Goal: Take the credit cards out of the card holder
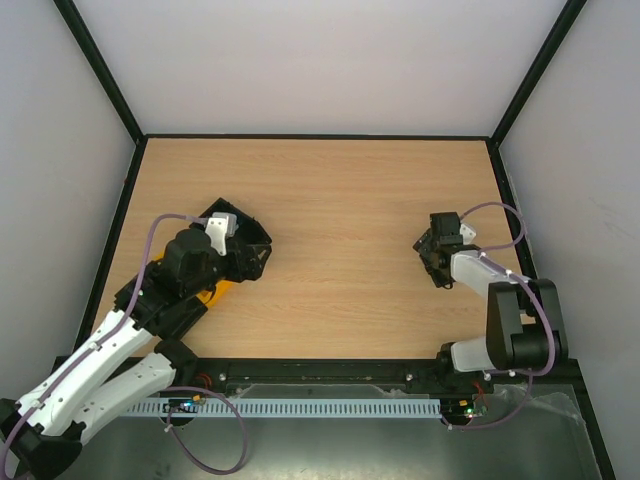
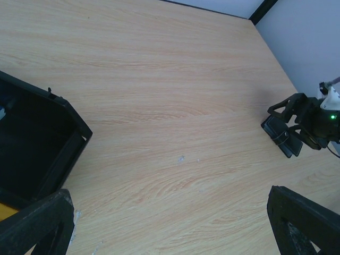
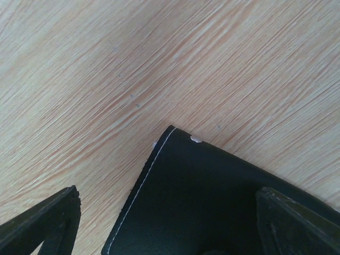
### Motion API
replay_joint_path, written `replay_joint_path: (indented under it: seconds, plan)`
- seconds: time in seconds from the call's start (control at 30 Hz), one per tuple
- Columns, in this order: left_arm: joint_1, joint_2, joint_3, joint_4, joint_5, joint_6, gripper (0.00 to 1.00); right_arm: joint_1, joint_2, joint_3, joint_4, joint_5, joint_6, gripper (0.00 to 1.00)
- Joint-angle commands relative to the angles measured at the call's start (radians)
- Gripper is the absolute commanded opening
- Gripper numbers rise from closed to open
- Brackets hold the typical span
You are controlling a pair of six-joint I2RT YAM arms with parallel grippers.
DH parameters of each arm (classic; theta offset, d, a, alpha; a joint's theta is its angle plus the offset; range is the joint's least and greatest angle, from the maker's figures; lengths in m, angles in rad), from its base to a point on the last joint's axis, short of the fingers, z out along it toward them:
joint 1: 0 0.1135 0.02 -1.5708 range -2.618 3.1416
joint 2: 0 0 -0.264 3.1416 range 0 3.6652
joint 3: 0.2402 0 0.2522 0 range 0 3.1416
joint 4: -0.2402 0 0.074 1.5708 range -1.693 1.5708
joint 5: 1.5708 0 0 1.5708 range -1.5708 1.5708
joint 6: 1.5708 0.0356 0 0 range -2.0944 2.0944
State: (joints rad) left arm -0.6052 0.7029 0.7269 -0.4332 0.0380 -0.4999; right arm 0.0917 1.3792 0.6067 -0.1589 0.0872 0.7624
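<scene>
The black card holder (image 3: 212,202) with pale stitching lies flat on the wooden table, and its corner fills the lower part of the right wrist view. My right gripper (image 3: 170,226) is open and low over it. The left finger (image 3: 50,218) is off the holder's edge over bare wood, and the right finger (image 3: 297,218) is above the holder's black face. In the top view the right gripper (image 1: 435,258) is at the table's right side. The credit cards are hidden. My left gripper (image 2: 170,226) hangs open over bare wood, holding nothing.
A black open tray (image 2: 37,154) with an orange part lies just left of my left gripper (image 1: 240,255), at the table's left side (image 1: 225,285). Black frame rails edge the table (image 1: 320,137). Bare wood stretches between the two arms.
</scene>
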Motion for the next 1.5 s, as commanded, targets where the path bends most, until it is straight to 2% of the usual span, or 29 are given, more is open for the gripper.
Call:
replay_joint_path:
  seconds: [0.0,0.23,0.5,0.73,1.27,1.47]
  plan:
    - [0.006,0.017,-0.013,0.014,0.025,0.018,1.00,-0.004,0.050,0.008,0.047,-0.030,-0.049,0.85]
    - [0.006,0.020,-0.014,0.015,0.027,0.016,1.00,0.019,0.114,0.018,0.064,-0.177,-0.122,0.78]
    - [0.006,0.010,-0.016,0.010,-0.002,0.003,1.00,0.153,0.144,0.049,0.041,-0.210,-0.151,0.76]
    - [0.005,0.012,-0.019,0.007,-0.011,-0.007,1.00,0.253,0.174,0.030,0.094,-0.267,-0.132,0.74]
    - [0.004,0.001,-0.021,-0.001,-0.037,-0.011,1.00,0.656,0.175,0.026,0.201,-0.375,0.080,0.72]
    - [0.005,0.008,-0.018,-0.006,-0.041,-0.016,1.00,0.719,0.114,0.053,0.144,-0.370,0.080,0.72]
